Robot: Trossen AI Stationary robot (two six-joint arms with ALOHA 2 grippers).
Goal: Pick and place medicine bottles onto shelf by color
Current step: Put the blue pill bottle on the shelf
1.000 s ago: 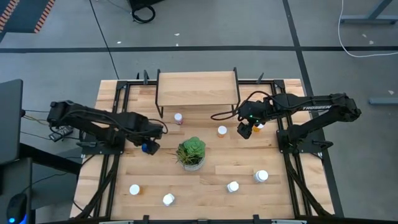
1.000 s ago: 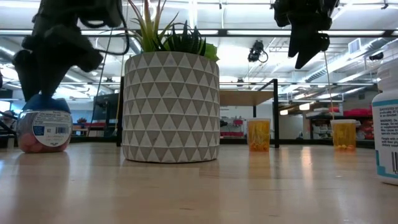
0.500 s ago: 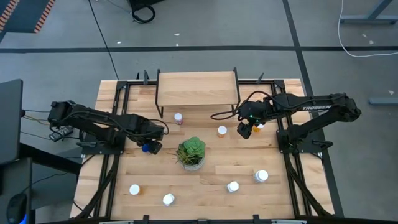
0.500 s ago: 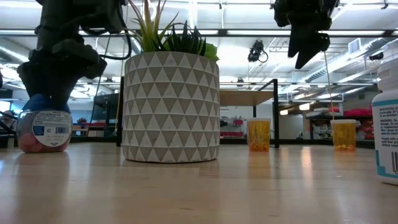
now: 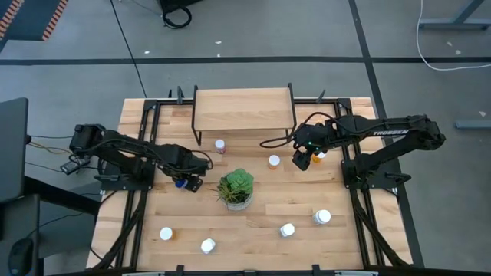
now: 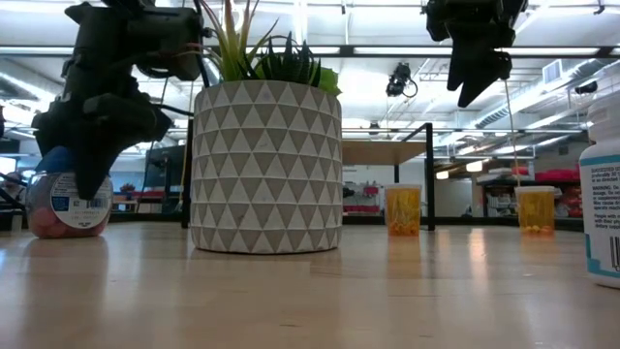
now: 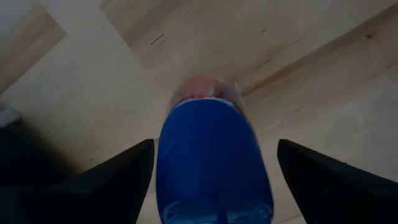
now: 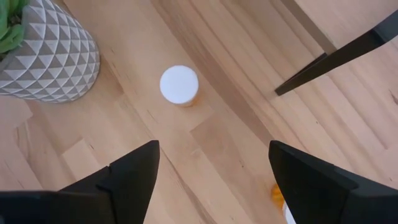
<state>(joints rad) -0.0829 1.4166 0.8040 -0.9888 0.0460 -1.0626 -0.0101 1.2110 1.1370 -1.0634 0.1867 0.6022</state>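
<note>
My left gripper (image 5: 190, 182) (image 7: 214, 146) is open and low over a bottle with a blue cap and pinkish body (image 7: 211, 155) (image 6: 68, 202). The bottle stands upright on the table, left of the plant. One finger stands on each side of the cap, and I see no touch. My right gripper (image 5: 301, 161) (image 8: 213, 146) hangs open above the table between two white-capped orange bottles (image 5: 274, 161) (image 5: 321, 156). The shelf (image 5: 244, 110) is a light-wood board on black legs at the far edge. A pinkish bottle (image 5: 220, 145) stands by its left leg.
A potted plant (image 5: 236, 188) in a grey patterned pot (image 6: 266, 170) stands mid-table, close to the right of my left gripper. Several white-capped bottles stand near the near edge (image 5: 166, 234) (image 5: 208, 245) (image 5: 287, 229) (image 5: 323, 218). Black frame rails run along both table sides.
My left gripper has moved only very slightly sideways. It has also come down, so its open fingers now stand around the blue cap. The bottle has stayed in place.
</note>
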